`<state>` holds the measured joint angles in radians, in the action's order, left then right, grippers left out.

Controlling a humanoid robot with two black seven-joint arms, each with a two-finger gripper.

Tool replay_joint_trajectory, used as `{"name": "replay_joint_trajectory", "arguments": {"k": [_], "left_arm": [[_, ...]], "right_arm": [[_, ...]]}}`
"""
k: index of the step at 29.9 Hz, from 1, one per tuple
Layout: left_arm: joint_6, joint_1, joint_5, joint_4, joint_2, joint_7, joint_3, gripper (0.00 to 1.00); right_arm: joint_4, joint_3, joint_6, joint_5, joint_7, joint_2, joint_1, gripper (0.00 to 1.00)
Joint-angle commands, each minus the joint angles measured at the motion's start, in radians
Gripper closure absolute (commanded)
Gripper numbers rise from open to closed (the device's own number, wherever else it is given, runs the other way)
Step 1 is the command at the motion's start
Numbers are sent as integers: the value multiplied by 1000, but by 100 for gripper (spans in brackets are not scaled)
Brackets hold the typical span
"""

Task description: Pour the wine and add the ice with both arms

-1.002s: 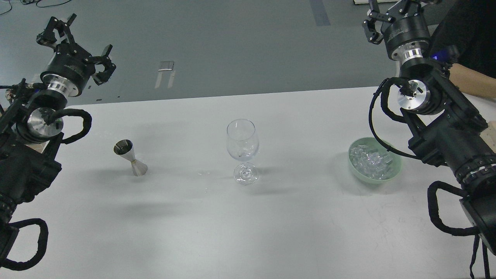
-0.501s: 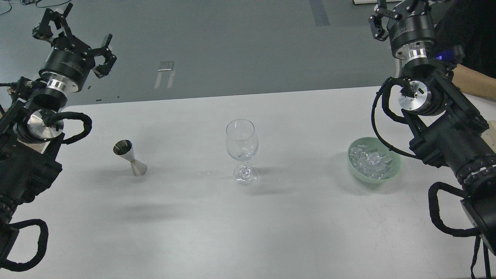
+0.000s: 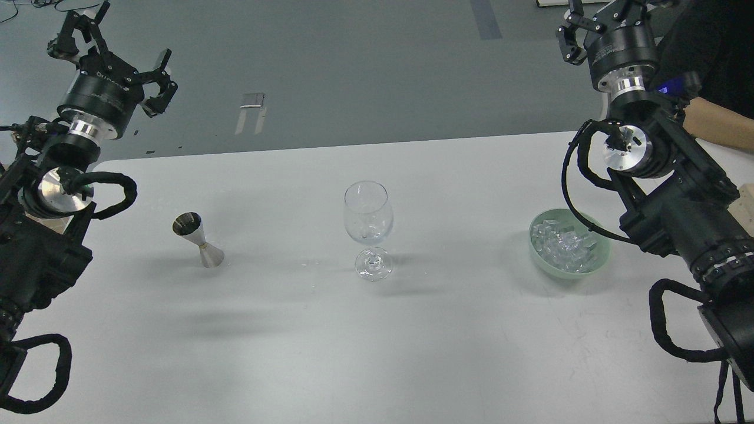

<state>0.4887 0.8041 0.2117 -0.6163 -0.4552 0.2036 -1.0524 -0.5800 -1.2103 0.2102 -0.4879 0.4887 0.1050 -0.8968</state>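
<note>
From the head view, the left gripper [image 3: 109,47] hangs high at the far left, claws spread wide and holding nothing. Well below and to its right, on the white table [image 3: 377,353], stands a steel jigger [image 3: 198,239], upright, well apart from that gripper. At centre stands the wine glass [image 3: 368,227], upright, untouched by either arm; any wine in its bowl is too faint to make out. Over on the right, the ice [image 3: 562,244] sits heaped in a pale green bowl [image 3: 595,265], near the right arm's forearm. The right gripper [image 3: 598,23] is raised at the far right, partly cut off by the top edge; I cannot tell how far it is open.
</note>
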Motion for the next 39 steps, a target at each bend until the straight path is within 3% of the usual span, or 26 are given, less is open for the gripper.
{"name": "replay_joint_trajectory", "arguments": {"k": [1, 17, 22, 26, 34, 39], "left_arm": [[0, 0, 0, -5, 0, -1, 0, 2], [0, -2, 0, -8, -3, -13, 0, 2], [0, -5, -47, -48, -52, -96, -1, 2], [0, -23, -121, -88, -101, -127, 0, 2], [0, -207, -305, -295, -267, -197, -1, 2], [0, -336, -435, -416, -364, -207, -18, 2]], "right_arm": [[0, 0, 0, 0, 0, -2, 1, 0], [0, 1, 0, 0, 0, -2, -1, 0], [0, 1, 0, 0, 0, -1, -2, 0], [0, 1, 0, -1, 0, -1, -1, 0], [0, 3, 0, -1, 0, -2, 1, 0], [0, 3, 0, -1, 0, -2, 1, 0]]}}
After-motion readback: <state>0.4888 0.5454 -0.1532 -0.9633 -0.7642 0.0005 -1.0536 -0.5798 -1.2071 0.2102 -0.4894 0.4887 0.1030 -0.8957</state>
